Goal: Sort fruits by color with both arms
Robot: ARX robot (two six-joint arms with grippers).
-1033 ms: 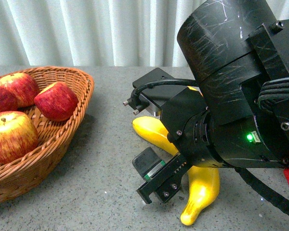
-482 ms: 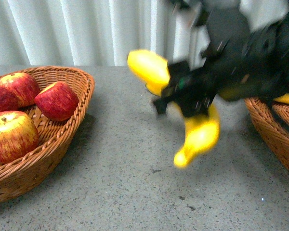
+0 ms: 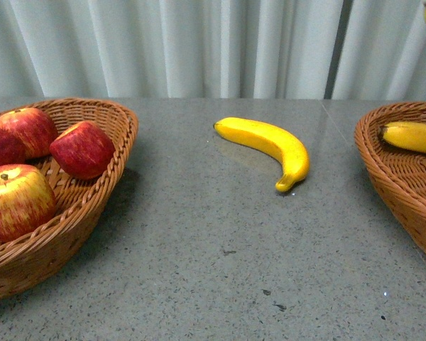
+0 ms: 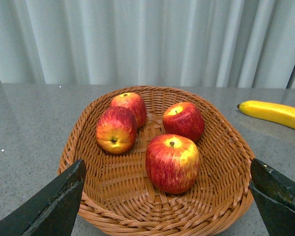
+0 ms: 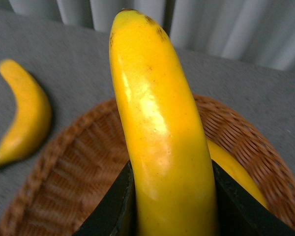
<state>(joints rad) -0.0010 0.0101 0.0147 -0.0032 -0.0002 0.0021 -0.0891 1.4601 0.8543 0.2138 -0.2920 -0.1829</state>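
Bananas: my right claw (image 5: 172, 211) pinches 1 banana (image 5: 157, 128) above the right basket (image 3: 383, 170), where a 2nd banana (image 3: 415, 137) lies. A 3rd banana (image 3: 270, 145) lies on the table (image 3: 220, 270) between the 2 baskets, apart from both. My left claw (image 4: 167, 194) hangs spread wide over the left basket (image 4: 221, 209), and I count 4 red apples (image 4: 172, 162) resting inside it.
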